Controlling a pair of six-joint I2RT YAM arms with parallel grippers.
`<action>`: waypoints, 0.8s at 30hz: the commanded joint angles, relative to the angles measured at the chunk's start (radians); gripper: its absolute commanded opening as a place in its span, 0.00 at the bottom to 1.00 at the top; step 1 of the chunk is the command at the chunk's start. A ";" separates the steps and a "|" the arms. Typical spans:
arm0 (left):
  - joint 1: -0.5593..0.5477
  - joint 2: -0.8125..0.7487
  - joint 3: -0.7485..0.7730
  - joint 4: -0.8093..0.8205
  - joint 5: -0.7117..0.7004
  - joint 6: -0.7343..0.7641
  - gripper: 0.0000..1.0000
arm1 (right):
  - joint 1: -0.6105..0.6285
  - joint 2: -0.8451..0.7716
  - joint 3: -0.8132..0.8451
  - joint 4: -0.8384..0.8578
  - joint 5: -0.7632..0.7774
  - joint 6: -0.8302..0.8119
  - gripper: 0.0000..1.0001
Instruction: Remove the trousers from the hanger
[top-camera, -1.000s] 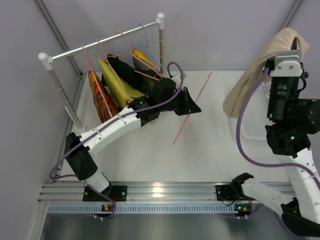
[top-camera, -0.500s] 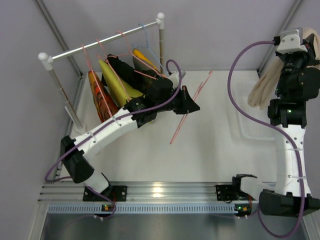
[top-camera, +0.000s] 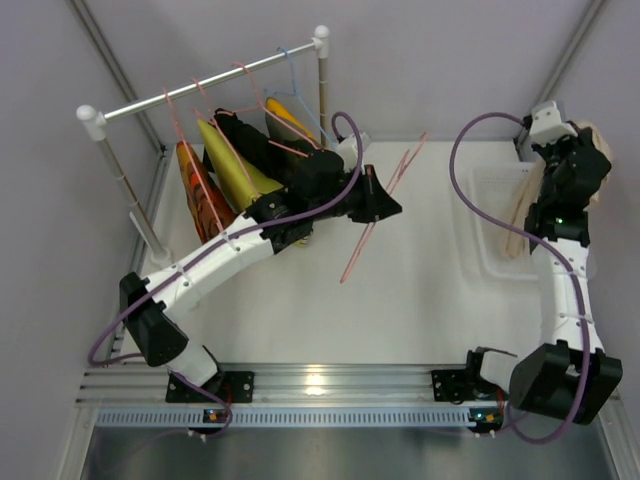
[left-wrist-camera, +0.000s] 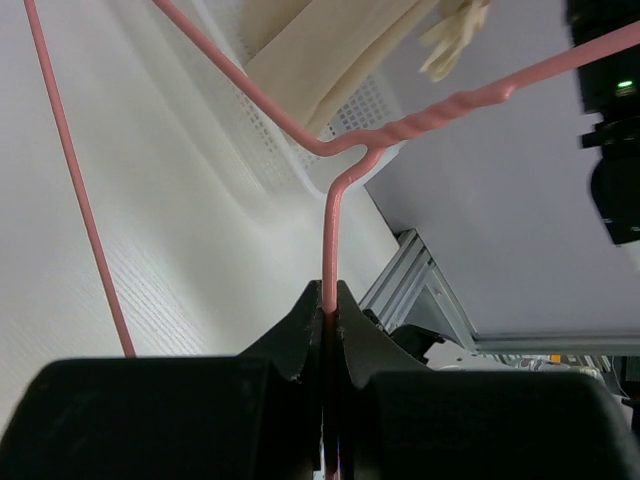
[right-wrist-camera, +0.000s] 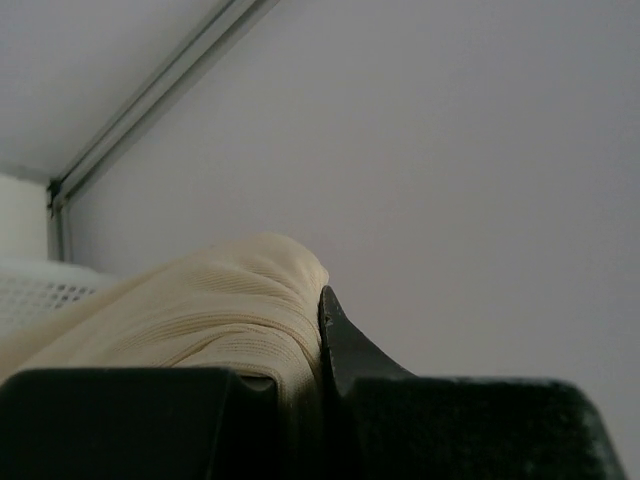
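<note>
My left gripper (top-camera: 388, 206) is shut on the shoulder of a bare pink wire hanger (top-camera: 372, 228), held slanted above the table's middle. In the left wrist view the shoulder's wire (left-wrist-camera: 329, 250) runs straight up from my closed jaws (left-wrist-camera: 328, 312). My right gripper (top-camera: 590, 165) is shut on the pale beige trousers (top-camera: 518, 215), which hang down over the white tray at the far right. In the right wrist view the beige cloth (right-wrist-camera: 190, 300) bulges out of the gripper (right-wrist-camera: 308, 335). The orange-red patterned trousers (top-camera: 200, 203) hang on a hanger at the left of the rack.
The clothes rack's rail (top-camera: 200, 86) stands at the back left with yellow (top-camera: 238, 168) and black (top-camera: 262, 148) garments on pink hangers. A white mesh tray (top-camera: 488, 255) lies at the right, also in the left wrist view (left-wrist-camera: 262, 150). Walls close in behind and right.
My right arm has come down at the far right, away from the camera, carrying the beige trousers down over the tray. My left gripper has shifted slightly with the hanger.
</note>
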 joint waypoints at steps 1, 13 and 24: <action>-0.003 -0.038 0.064 0.074 -0.004 0.028 0.00 | -0.024 0.009 -0.093 0.127 -0.045 -0.042 0.00; -0.003 -0.019 0.092 0.130 0.002 0.057 0.00 | -0.034 0.292 -0.024 0.018 -0.064 0.199 0.00; 0.005 -0.025 0.163 0.163 -0.045 0.108 0.00 | -0.037 0.497 0.245 -0.324 -0.110 0.293 0.67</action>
